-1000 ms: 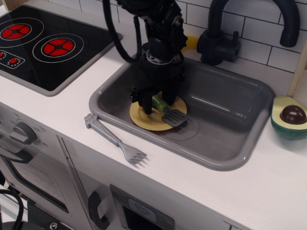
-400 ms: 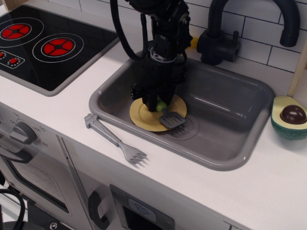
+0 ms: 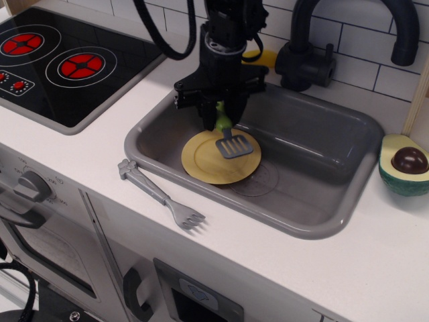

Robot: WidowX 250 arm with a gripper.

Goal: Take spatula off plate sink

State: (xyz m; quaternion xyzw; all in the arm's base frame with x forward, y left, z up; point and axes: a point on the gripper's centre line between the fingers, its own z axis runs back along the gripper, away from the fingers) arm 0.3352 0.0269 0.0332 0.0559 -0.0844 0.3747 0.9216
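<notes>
My gripper point(image 3: 222, 119) is shut on the lime-green handle of the spatula point(image 3: 230, 139) and holds it in the air above the sink. The spatula hangs blade down, its dark grey slotted blade just over the plate. The mustard-yellow plate point(image 3: 213, 161) lies flat on the bottom of the grey sink point(image 3: 315, 161), left of the drain ring. Most of the handle is hidden between my fingers.
A grey toy fork point(image 3: 161, 194) lies on the white counter in front of the sink. The black cooktop point(image 3: 60, 64) with red burners is at the left. A black tap point(image 3: 315, 50) stands behind the sink. An avocado half point(image 3: 404, 164) sits at the right.
My gripper closed on the spatula's handle and rose, lifting the spatula off the plate. The plate stayed in place.
</notes>
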